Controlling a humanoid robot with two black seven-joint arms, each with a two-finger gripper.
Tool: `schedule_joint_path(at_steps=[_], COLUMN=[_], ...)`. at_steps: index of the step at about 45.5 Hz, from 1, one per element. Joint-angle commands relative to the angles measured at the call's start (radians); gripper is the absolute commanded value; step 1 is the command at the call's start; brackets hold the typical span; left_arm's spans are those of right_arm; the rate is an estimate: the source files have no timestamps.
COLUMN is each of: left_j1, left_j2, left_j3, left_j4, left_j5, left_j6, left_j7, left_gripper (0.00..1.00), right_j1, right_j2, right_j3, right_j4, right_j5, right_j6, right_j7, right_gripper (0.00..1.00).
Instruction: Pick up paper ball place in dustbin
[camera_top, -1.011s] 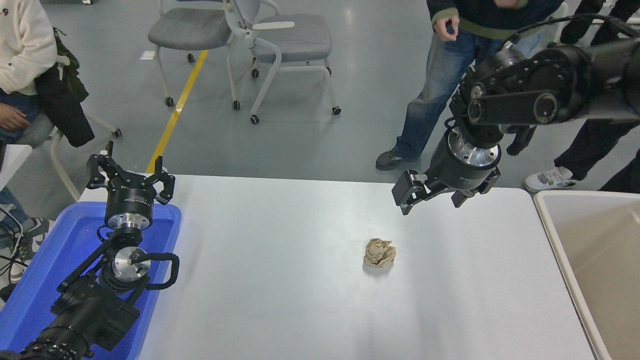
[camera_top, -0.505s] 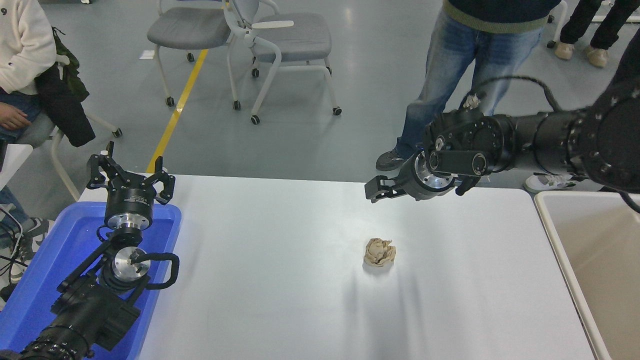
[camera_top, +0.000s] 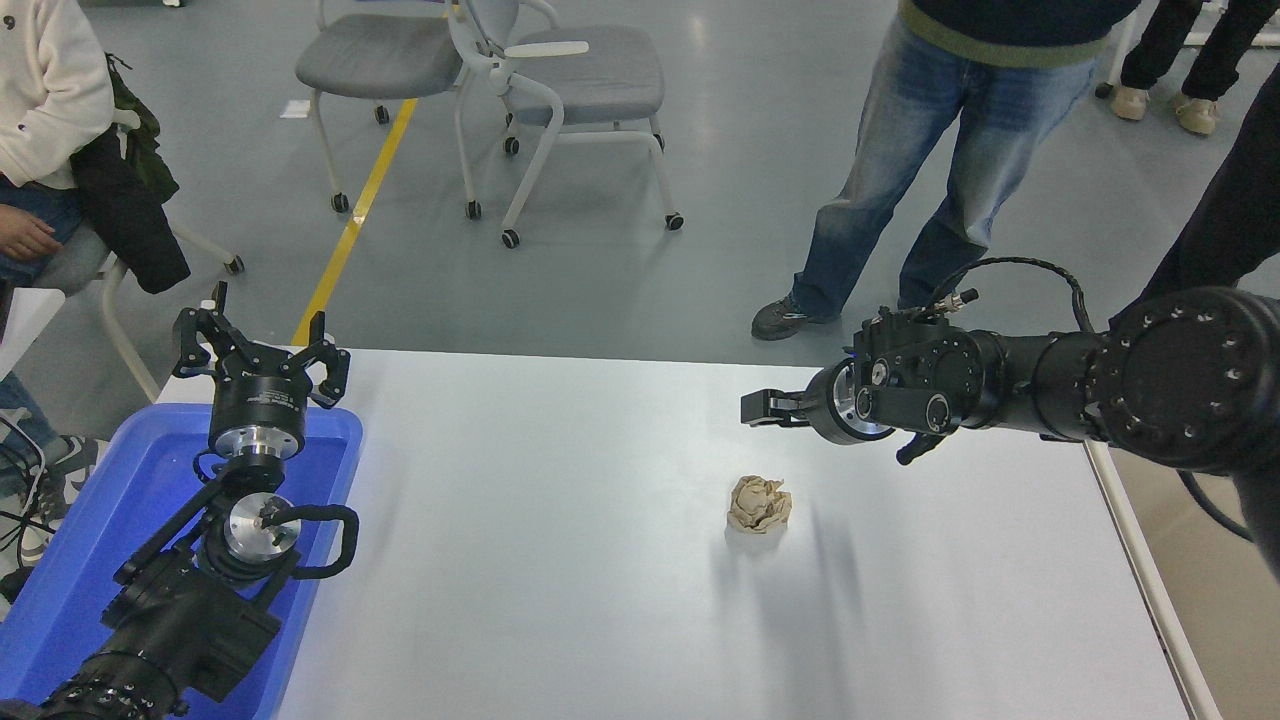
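Observation:
The paper ball (camera_top: 759, 503), a crumpled tan-brown wad, lies on the white table (camera_top: 560, 560) right of the middle. My right arm reaches in level from the right edge and points left. Its gripper (camera_top: 762, 410) is seen edge-on, open and empty. It hovers just beyond the ball, apart from it. The cream-beige dustbin (camera_top: 1232, 620) stands off the table's right edge, with its far part hidden behind my right arm. My left gripper (camera_top: 260, 352) is parked open at the lower left.
A bright blue tub (camera_top: 110, 520) sits under my left arm at the table's left edge. A person in jeans (camera_top: 930, 170) stands past the table's far edge. A seated person (camera_top: 50, 110) is at the far left. Wheeled chairs (camera_top: 560, 90) stand behind.
My right arm has swung down from high over the table's far right edge and now lies level. Its gripper has turned to point left and dropped closer to the ball. The ball has not moved.

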Motion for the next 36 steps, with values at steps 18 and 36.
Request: schedule_joint_path(at_steps=[18, 36], left_j1=[0.000, 0.000], left_j2=[0.000, 0.000], left_j3=[0.000, 0.000], left_j4=[0.000, 0.000], left_j5=[0.000, 0.000], left_j6=[0.000, 0.000], left_j7=[0.000, 0.000], left_gripper=[0.99, 0.99], right_j1=[-0.119, -0.204], right_j2=[0.000, 0.000], right_j3=[0.126, 0.223], right_j4=[-0.031, -0.030], right_j5=[-0.051, -0.133], right_j6=[-0.031, -0.031], right_j7=[0.004, 0.006], right_gripper=[1.00, 1.00])
